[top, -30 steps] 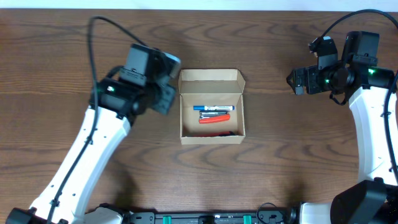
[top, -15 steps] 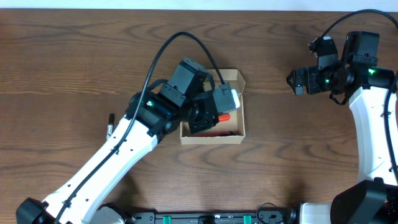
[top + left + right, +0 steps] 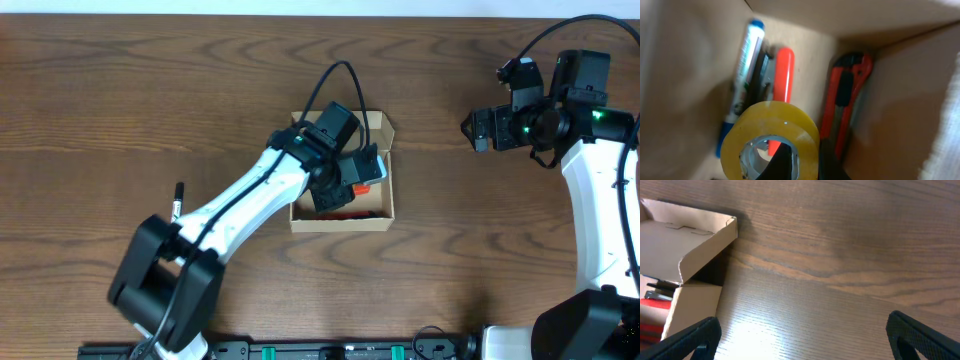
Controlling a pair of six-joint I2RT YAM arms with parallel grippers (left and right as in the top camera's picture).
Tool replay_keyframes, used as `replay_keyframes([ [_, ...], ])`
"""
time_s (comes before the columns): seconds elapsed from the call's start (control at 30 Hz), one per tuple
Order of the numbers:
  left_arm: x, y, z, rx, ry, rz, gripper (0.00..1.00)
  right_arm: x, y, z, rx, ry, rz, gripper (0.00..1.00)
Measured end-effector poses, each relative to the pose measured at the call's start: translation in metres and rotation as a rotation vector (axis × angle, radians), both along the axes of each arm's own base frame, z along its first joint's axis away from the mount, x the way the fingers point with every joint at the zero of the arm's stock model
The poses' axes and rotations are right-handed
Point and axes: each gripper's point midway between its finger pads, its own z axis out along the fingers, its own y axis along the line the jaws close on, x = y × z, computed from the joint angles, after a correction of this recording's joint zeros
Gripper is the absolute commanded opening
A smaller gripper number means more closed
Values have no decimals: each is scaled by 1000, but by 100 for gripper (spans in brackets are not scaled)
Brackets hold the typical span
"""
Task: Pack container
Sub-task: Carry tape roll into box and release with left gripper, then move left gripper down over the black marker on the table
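The small tan cardboard box [image 3: 340, 224] sits open in the middle of the dark wooden surface [image 3: 480, 260]. On its floor I count four things. There is one white marker with a blue cap [image 3: 742, 75] and one orange-red pen [image 3: 782, 75]. Between those two lies one dark grey item [image 3: 764, 70] that I cannot name. One red-and-black utility knife [image 3: 845, 105] lies along the side wall. Above them, inside the box, my left end effector [image 3: 805, 165] grasps one yellow roll of tape [image 3: 770, 135], with one finger in its core and the other outside its wall. My right end effector [image 3: 802, 335] hangs well apart, off to the box's right, with its fingers spread wide and nothing between them. One white marker with a black cap [image 3: 177, 200] lies on the surface, left of the box.
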Motion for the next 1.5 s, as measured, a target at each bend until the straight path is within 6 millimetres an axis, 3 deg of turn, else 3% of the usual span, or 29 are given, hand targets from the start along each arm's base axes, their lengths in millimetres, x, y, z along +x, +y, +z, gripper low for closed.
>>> replay_keyframes([
  [0.13, -1, 5, -19, 47, 34, 6, 6, 0, 0, 0, 0, 0, 0, 99],
  [0.2, 0, 7, -23, 58, 37, 10, 17, 0, 0, 0, 0, 0, 0, 99],
  [0.23, 0, 8, -23, 62, 34, 9, 30, 0, 0, 0, 0, 0, 0, 99],
  [0.27, 1, 8, -23, 65, 31, 6, 54, 0, 0, 0, 0, 0, 0, 99],
  [0.37, 2, 10, -24, 71, 35, 27, 65, 0, 0, 0, 0, 0, 0, 99],
  [0.43, 0, 13, -25, 81, 42, 33, 95, 0, 0, 0, 0, 0, 0, 99],
  [0.63, -8, 21, -23, 107, 84, 70, 95, 0, 0, 0, 0, 0, 0, 99],
  [0.73, -11, 25, -13, 111, 101, 104, 95, 0, 0, 0, 0, 0, 0, 99],
  [0.83, -5, 27, 14, 91, 78, 167, 95, 0, 0, 0, 0, 0, 0, 99],
  [0.93, 5, 37, 54, 74, 18, 250, 95, 0, 0, 0, 0, 0, -1, 99],
  [1.07, 21, 74, 104, 99, -60, 419, 95, 0, 0, 0, 1, 1, -1, 99],
  [1.2, 42, 136, 131, 137, -120, 666, 95, 0, 0, 0, 1, 1, -1, 99],
  [1.37, 54, 228, 133, 189, -88, 1013, 95, 0, 0, 0, 1, 1, -1, 99],
  [1.5, 58, 297, 123, 181, -56, 1277, 95, 0, 0, 0, 1, 1, -1, 99],
])
